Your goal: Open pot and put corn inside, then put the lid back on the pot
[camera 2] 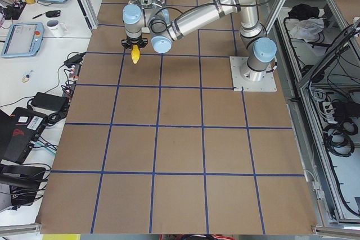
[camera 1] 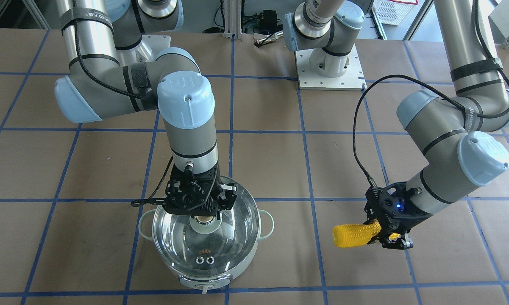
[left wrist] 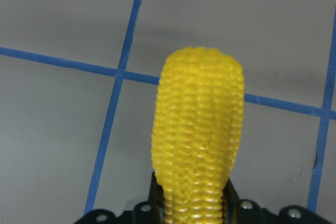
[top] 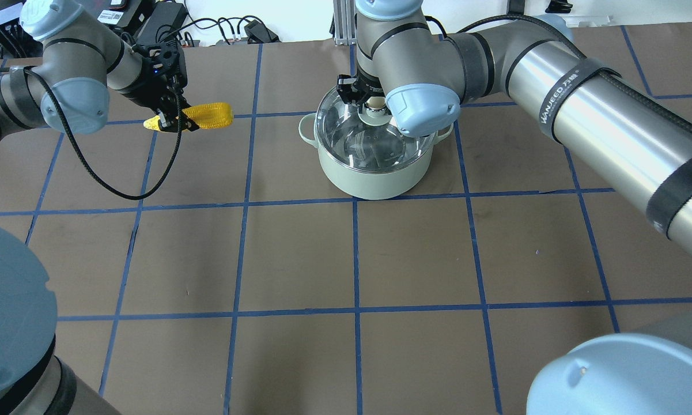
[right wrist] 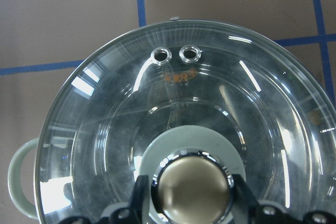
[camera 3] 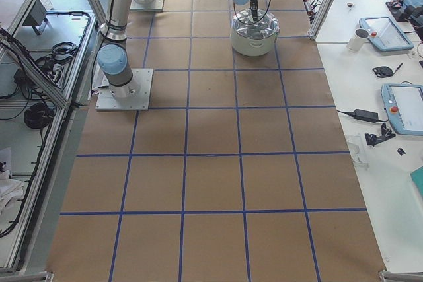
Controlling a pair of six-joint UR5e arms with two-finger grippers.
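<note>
Shows a matte brown desk (top: 299,259) gridded with blue tape (top: 354,253), near its far edge a mint-green pot (top: 369,178) under its glass dome lid (camera 1: 220,241), right gripper (camera 1: 203,217) closing on the beige knob (right wrist: 191,184), left gripper (camera 1: 383,236) clamping ribbed yellow corn (camera 1: 354,235) aloft toward the far-left corner.

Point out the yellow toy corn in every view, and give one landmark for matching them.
Front-facing: bright yellow toy ear of corn lower right.
Overhead: upper left.
Exterior left: upper left, small.
Exterior right: not visible.
Left wrist: centre, filling the frame.
Right wrist: absent.
Landmark: the black left hand gripping it.
</note>
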